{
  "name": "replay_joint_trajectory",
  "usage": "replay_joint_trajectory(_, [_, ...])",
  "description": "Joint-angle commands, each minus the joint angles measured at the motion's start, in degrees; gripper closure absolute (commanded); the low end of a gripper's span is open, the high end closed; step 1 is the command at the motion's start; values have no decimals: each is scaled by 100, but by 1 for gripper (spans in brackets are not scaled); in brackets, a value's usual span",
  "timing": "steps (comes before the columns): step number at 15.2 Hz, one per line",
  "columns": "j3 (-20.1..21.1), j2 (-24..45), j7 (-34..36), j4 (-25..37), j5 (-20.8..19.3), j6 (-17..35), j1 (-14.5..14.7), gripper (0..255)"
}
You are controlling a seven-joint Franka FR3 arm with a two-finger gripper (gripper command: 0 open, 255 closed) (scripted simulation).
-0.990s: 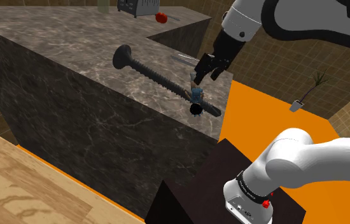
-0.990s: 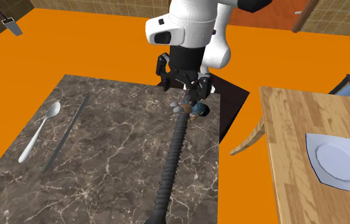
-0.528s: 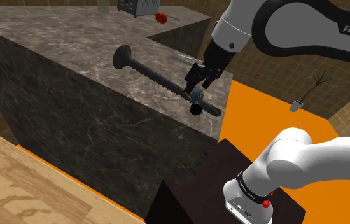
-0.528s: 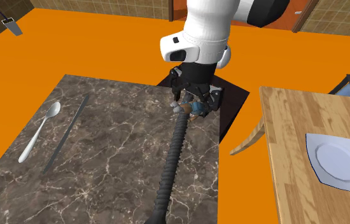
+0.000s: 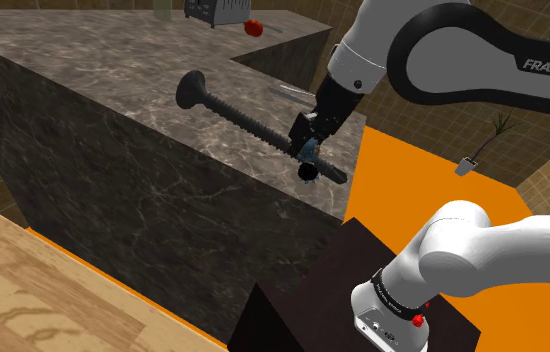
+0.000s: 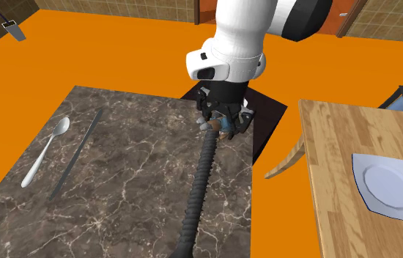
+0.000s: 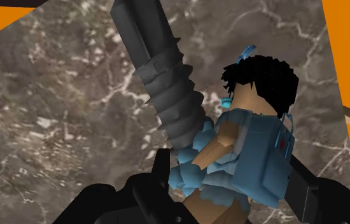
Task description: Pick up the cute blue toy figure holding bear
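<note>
Gripper [image 5: 308,138] open around the little blue toy [image 7: 247,149]
In the shoulder view's middle, its fingers [image 7: 151,191] stand apart, toy between them, beside a big dark screw [image 5: 248,118].

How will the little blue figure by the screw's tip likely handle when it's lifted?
The toy figure looks blocky and rigid, so it probably won't flex. Small next to the screw, it is likely light. It appears to touch the screw's threads, so it may snag or nudge the screw as it rises.
</note>
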Motion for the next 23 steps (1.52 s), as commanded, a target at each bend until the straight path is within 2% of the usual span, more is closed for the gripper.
replay_joint_trajectory(1, [4,8,0,-9,0,-2,1,255])
replay_joint_trajectory(6, [-7,6,-9,-5,-5,-10,-3,255])
replay_joint_trajectory(21, [-145,195,8,1264,-150,-1090,-90,255])
replay_joint_trajectory(23, [-146,198,9,1277,-152,-1100,-91,255])
